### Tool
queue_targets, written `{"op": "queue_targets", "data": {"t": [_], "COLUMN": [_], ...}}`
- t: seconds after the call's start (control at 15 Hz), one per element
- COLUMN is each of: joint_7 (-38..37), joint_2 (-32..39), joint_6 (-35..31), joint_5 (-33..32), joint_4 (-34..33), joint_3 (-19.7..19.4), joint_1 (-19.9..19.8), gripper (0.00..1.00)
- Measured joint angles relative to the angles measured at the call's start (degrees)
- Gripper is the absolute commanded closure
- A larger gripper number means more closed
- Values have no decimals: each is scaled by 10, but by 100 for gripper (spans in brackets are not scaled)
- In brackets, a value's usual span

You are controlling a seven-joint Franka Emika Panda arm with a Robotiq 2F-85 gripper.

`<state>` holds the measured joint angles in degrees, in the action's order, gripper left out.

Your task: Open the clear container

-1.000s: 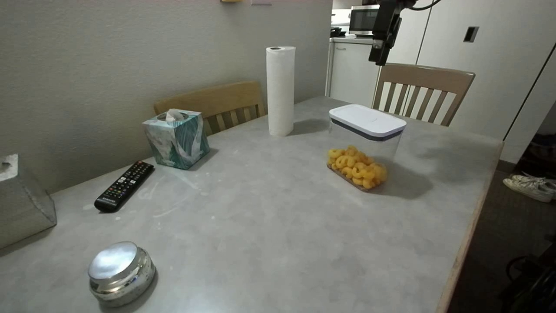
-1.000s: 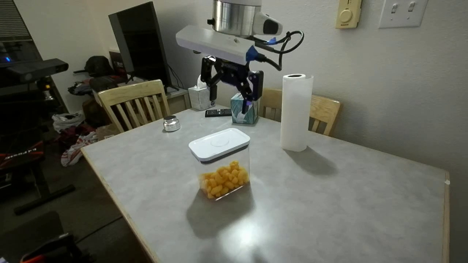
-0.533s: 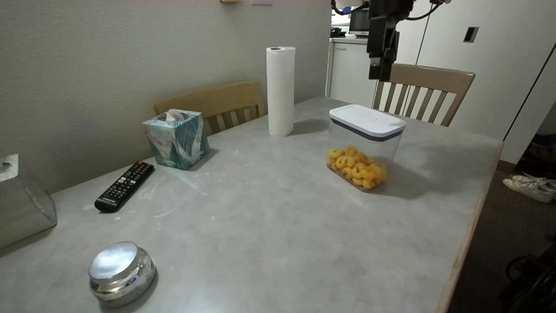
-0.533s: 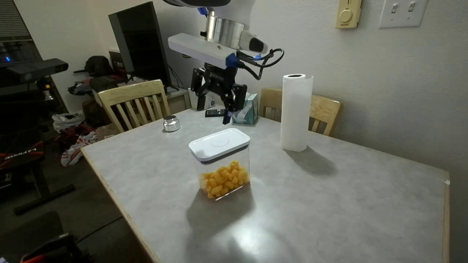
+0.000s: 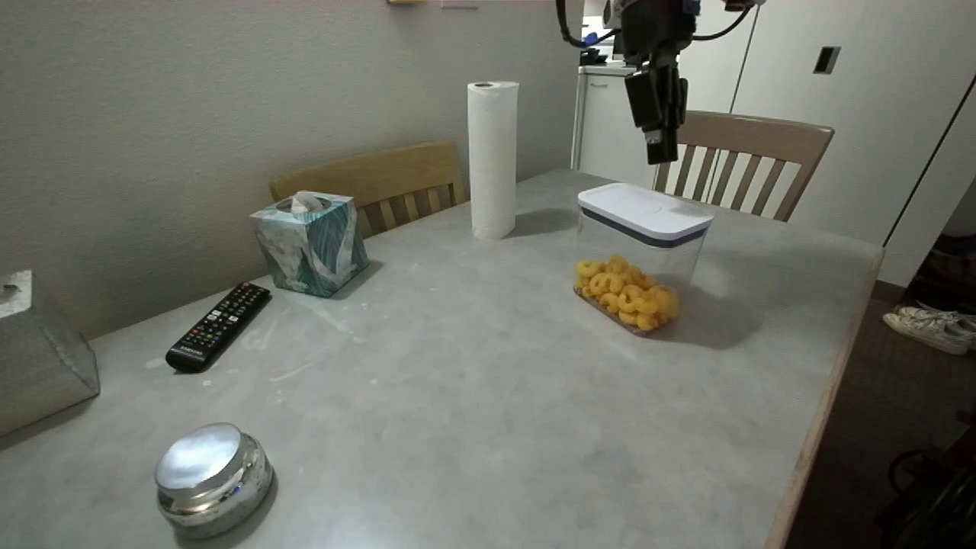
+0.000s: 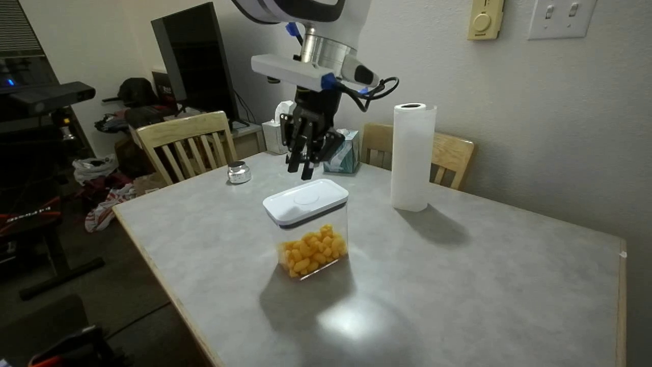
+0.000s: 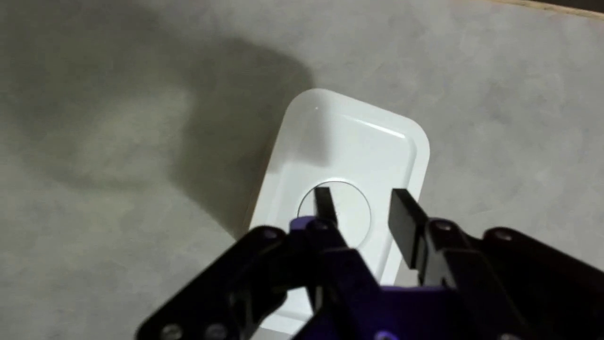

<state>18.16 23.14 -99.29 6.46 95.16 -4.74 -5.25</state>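
Lowered and narrowed since 0.5 s ago, the gripper (image 6: pixel 300 171), partly spread, holds nothing. Beneath it, mid-frame in an exterior view, stands the lidded container (image 6: pixel 311 224).

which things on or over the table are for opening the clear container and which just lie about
For the job: clear container, its white lid, gripper
Lying about: paper towel roll, teal tissue box, grey tissue box, black remote, shiny tin
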Motion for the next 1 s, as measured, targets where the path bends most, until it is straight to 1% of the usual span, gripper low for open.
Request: {"op": "queue_targets", "data": {"t": [0.07,0.13,0.4,1.0], "joint_7": [-5,-12,-36,-83], "joint_2": [9,18,43,71], "joint_6": [1,1,1,0], "joint_5": [-1,-1,-1,1], "joint_4": [-10,-20,-48,-48], "joint_3": [1,1,8,18], "joint_1": [0,0,0,0], "gripper": [99,100,100,100]}}
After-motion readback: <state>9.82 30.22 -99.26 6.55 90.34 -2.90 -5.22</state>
